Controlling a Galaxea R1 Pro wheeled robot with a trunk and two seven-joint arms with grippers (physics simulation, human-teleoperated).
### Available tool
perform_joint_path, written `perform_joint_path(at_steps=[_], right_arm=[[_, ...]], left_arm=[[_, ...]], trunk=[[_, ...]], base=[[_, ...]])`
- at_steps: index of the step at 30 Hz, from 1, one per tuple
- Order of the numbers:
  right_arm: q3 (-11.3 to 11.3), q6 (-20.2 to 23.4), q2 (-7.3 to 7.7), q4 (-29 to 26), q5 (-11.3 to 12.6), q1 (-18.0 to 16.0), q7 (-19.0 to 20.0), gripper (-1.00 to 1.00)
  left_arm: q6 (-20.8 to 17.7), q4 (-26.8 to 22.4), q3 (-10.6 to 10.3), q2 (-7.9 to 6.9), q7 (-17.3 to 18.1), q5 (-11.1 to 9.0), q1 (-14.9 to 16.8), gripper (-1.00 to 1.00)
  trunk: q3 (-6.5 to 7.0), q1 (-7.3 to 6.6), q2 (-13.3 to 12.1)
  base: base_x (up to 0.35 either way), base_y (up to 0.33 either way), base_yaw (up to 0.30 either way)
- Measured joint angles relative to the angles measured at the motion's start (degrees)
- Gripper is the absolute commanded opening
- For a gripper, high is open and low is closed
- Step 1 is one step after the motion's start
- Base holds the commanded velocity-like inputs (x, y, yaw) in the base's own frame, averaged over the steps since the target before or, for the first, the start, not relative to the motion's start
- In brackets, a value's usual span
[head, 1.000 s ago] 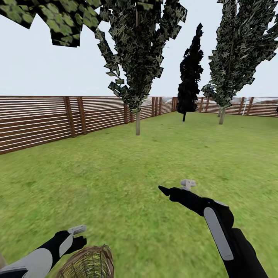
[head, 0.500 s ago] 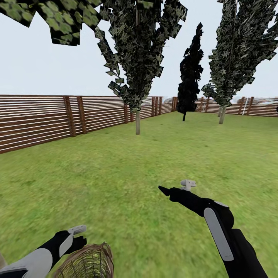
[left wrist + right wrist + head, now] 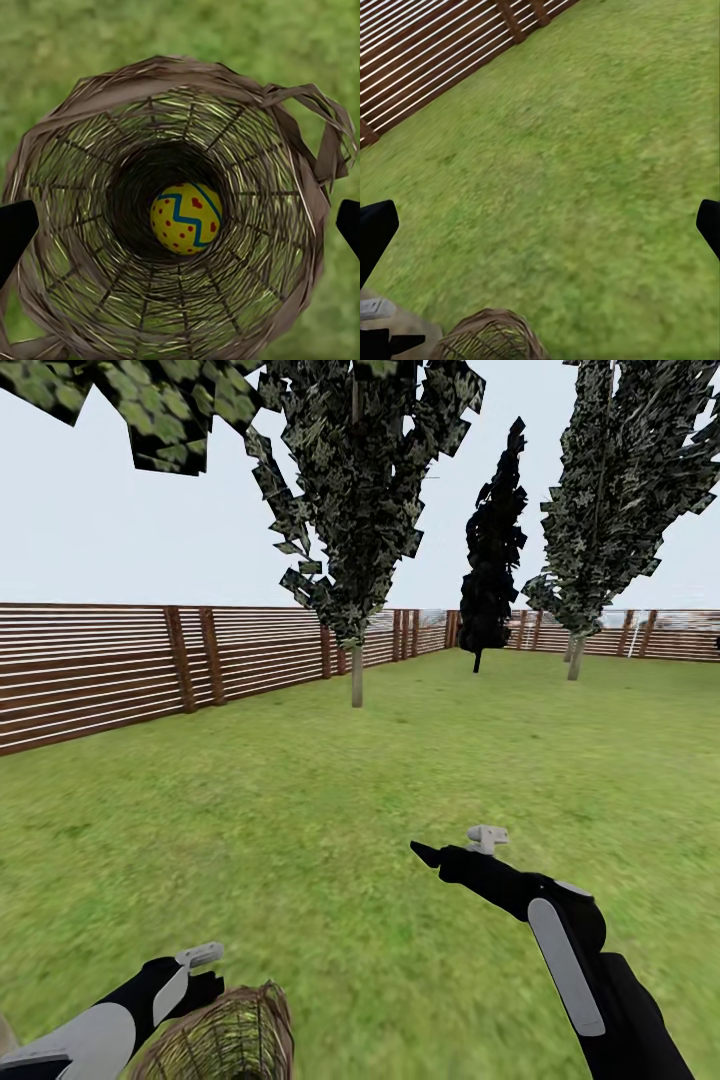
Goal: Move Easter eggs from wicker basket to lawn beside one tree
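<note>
In the head view we see the lawn [image 3: 300,810] run out to a slatted fence [image 3: 100,670], with three trees in front of it. The basket [image 3: 215,1040] is at the lower edge, upright, its open mouth facing up. Our left gripper [image 3: 200,970] is just beside its rim; here we cannot tell how wide it stands. Our right gripper [image 3: 455,845] hangs over bare grass, well apart from the basket.

In the left wrist view we look straight into the basket [image 3: 67,150]. One egg [image 3: 185,218] rests deep at the bottom, its long axis slightly tilted. The left fingertips [image 3: 15,232] stand wide apart, outside the rim, holding nothing.

In the right wrist view the fingertips [image 3: 375,229] are spread wide and empty above the lawn [image 3: 585,150]. The basket [image 3: 491,337] and the fence [image 3: 427,52] appear at opposite edges.
</note>
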State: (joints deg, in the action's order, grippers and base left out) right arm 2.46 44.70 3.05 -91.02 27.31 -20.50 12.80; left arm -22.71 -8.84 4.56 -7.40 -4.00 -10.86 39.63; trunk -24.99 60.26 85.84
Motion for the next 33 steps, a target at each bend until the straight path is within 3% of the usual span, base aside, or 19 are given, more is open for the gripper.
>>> perform_joint_path(at_steps=[33], right_arm=[[0.08,-0.21,0.0,0.01,0.03,0.06,0.01,1.0]], left_arm=[[-0.14,0.0,-0.01,-0.01,0.14,0.1,0.0,1.0]], trunk=[[-5.93,7.25,13.24]], base=[[0.0,0.0,0.0]])
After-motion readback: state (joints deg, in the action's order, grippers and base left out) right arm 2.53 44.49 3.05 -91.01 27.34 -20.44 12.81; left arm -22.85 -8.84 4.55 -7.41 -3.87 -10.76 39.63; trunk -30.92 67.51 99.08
